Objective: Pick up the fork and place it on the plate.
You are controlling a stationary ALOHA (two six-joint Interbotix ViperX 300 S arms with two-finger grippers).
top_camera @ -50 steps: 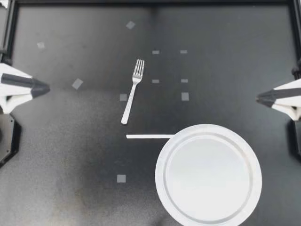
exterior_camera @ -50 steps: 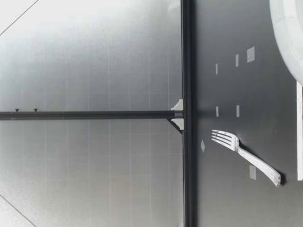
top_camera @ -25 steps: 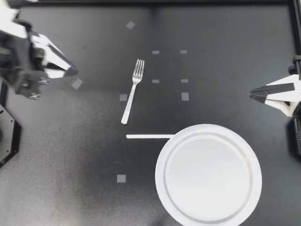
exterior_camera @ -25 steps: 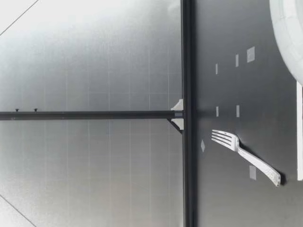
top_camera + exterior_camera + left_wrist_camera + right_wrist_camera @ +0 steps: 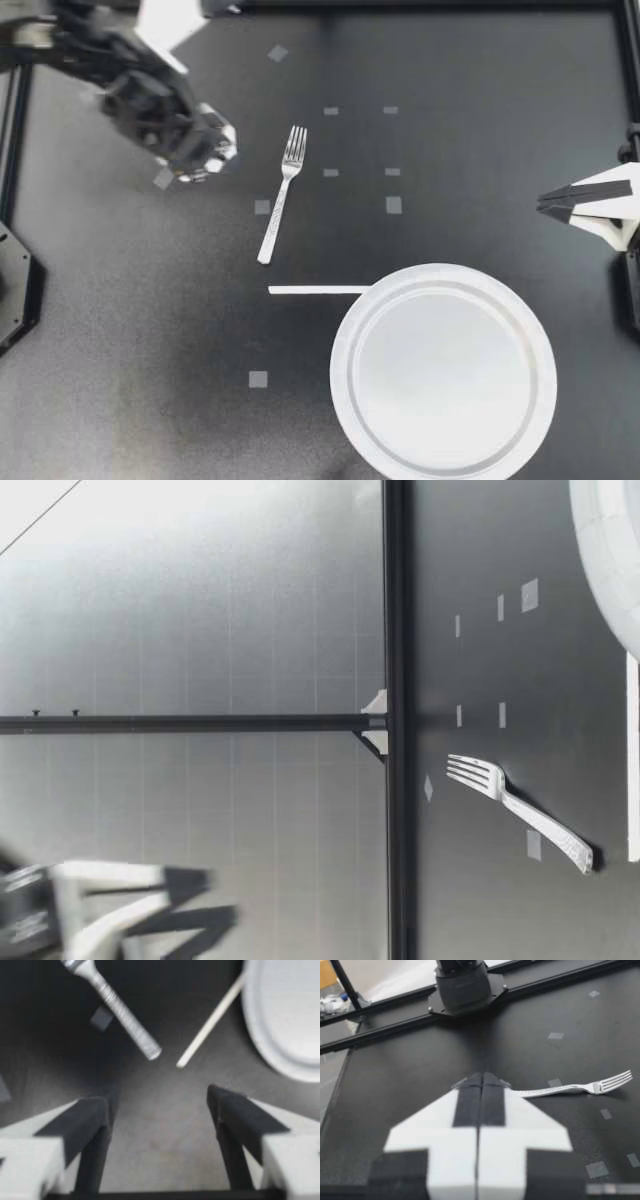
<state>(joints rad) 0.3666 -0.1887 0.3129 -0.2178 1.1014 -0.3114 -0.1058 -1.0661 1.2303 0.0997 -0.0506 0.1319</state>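
The silver fork [image 5: 281,195] lies flat on the black table, tines toward the far edge. The white plate [image 5: 443,370] sits at the near right. My left gripper [image 5: 200,150] hangs over the table just left of the fork. In the left wrist view its fingers [image 5: 87,1127] stand wide apart, so it [image 5: 160,1110] is open and empty, with the fork's handle [image 5: 122,1017] ahead. My right gripper [image 5: 545,205] rests shut at the right edge, far from the fork [image 5: 570,1089]. A blurred gripper [image 5: 215,898] hovers above the table in the low view, away from the fork [image 5: 520,810].
A thin white strip [image 5: 318,290] lies between the fork's handle end and the plate's rim. Small grey tape squares [image 5: 393,204] dot the table. A black frame rail [image 5: 320,4] runs along the far edge, and the plate [image 5: 285,1015] shows ahead beside the left gripper.
My left arm has swung from the left edge out over the table toward the fork, and its gripper has opened. The right gripper has barely shifted. Fork and plate have not moved.
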